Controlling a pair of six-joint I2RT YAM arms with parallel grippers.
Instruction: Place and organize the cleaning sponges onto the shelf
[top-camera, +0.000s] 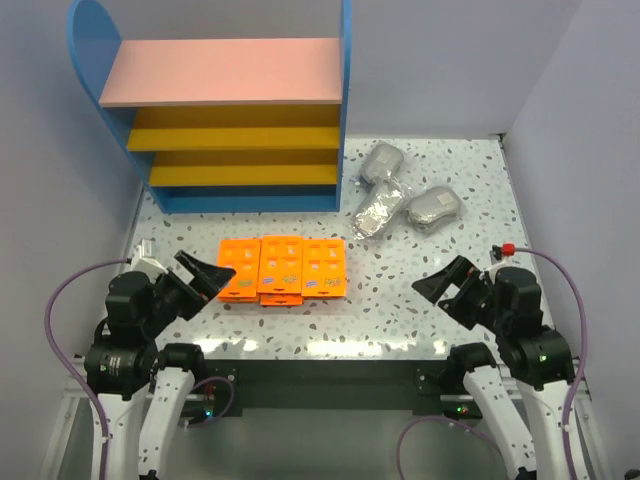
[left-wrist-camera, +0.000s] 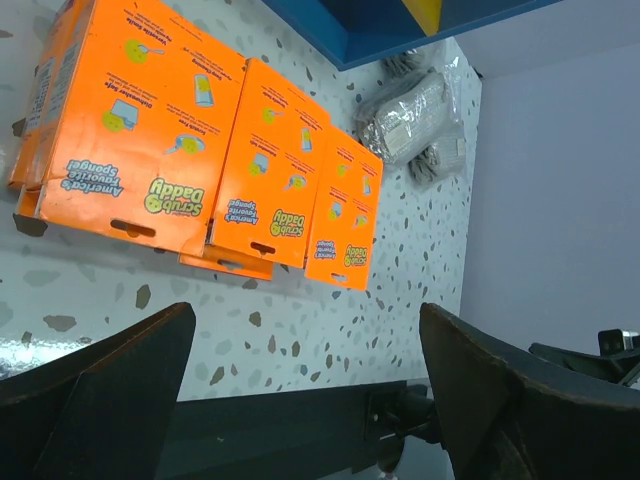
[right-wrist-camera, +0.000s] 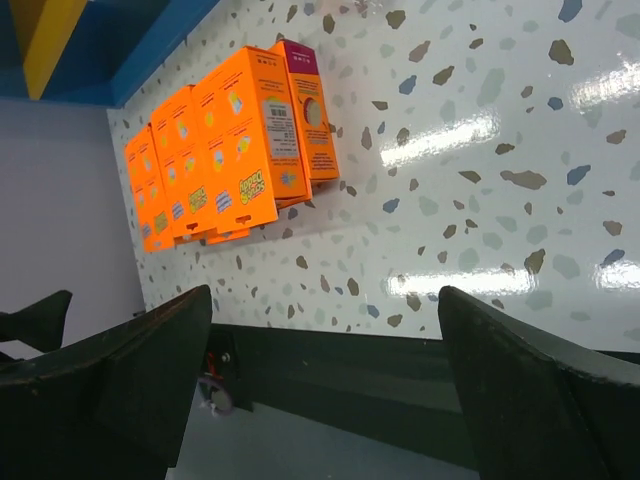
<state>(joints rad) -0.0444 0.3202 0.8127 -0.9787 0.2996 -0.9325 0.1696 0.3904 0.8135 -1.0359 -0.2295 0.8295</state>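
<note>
Orange packs (top-camera: 283, 268) lie at frame centre, just right of the left gripper (top-camera: 215, 280), jaws spread; right gripper (top-camera: 438, 282), likewise spread, well apart, lower right.

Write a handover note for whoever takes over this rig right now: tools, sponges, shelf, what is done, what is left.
Left tool: open, empty, raised beside the orange packs.
Right tool: open, empty, over bare table on the right.
Orange packs lie flat in a cluster in front of the shelf; three grey bagged bundles lie right of it.
Done: nothing; no sponges on the shelf.
Left: move every pack and bundle onto the shelf, neatly arranged.
</note>
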